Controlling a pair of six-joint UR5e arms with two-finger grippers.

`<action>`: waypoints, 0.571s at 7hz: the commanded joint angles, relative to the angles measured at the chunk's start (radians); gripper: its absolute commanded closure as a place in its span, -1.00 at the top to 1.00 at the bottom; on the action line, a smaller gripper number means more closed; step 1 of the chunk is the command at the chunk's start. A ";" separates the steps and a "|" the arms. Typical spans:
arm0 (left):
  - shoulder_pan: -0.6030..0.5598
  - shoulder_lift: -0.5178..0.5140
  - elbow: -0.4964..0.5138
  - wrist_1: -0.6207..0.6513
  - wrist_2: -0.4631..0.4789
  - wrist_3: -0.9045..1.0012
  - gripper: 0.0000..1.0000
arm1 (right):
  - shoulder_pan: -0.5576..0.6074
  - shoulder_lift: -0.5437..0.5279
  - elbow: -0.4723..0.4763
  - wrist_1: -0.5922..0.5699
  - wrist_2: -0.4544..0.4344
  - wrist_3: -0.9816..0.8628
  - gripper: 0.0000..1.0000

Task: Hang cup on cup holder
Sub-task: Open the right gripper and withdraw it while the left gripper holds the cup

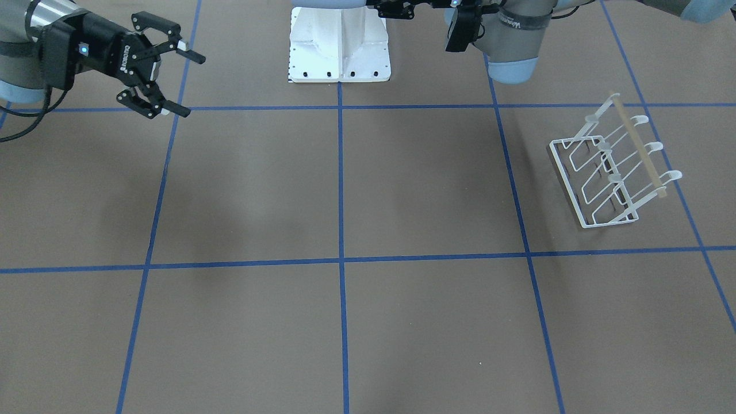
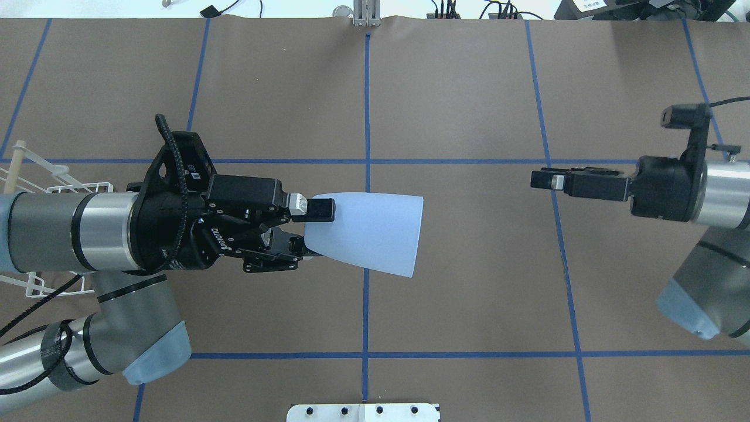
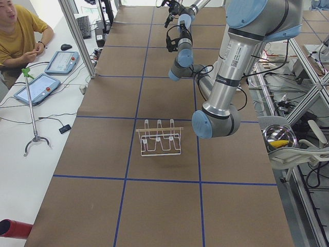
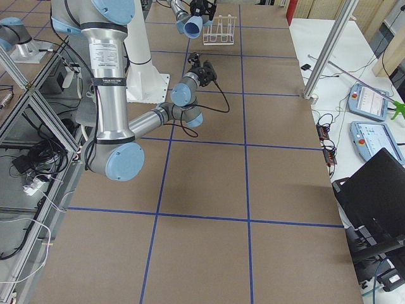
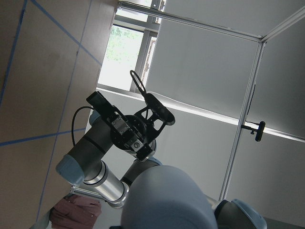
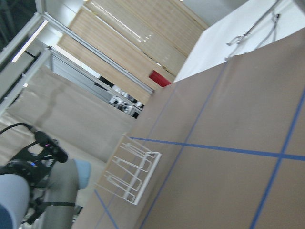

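My left gripper (image 2: 313, 231) is shut on the narrow base of the pale blue cup (image 2: 369, 234) and holds it on its side above the table's middle, mouth pointing towards my right gripper. The cup also shows in the exterior right view (image 4: 193, 25) and fills the bottom of the left wrist view (image 5: 167, 200). My right gripper (image 1: 190, 84) is open and empty, lower than the cup and apart from it; it also shows in the overhead view (image 2: 542, 179). The white wire cup holder (image 1: 615, 167) stands empty on the table behind my left arm, which partly hides it in the overhead view (image 2: 35, 176).
The white robot pedestal (image 1: 339, 46) stands at the table's near edge. Blue tape lines (image 1: 340, 259) grid the brown table. An operator (image 3: 20, 31) sits at a side desk with tablets (image 3: 38, 87), off the table.
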 commanded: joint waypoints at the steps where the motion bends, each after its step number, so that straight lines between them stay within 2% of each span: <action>1: -0.027 0.017 0.000 0.031 -0.001 0.113 -1.00 | 0.265 -0.010 -0.009 -0.315 0.261 -0.072 1.00; 2: -0.029 0.035 -0.009 0.089 -0.002 0.199 -1.00 | 0.348 -0.036 -0.027 -0.431 0.321 -0.218 1.00; 3: -0.063 0.036 -0.011 0.146 -0.008 0.233 -1.00 | 0.405 -0.045 -0.049 -0.561 0.329 -0.373 1.00; 4: -0.124 0.037 -0.041 0.263 -0.027 0.255 -1.00 | 0.445 -0.053 -0.058 -0.700 0.329 -0.546 1.00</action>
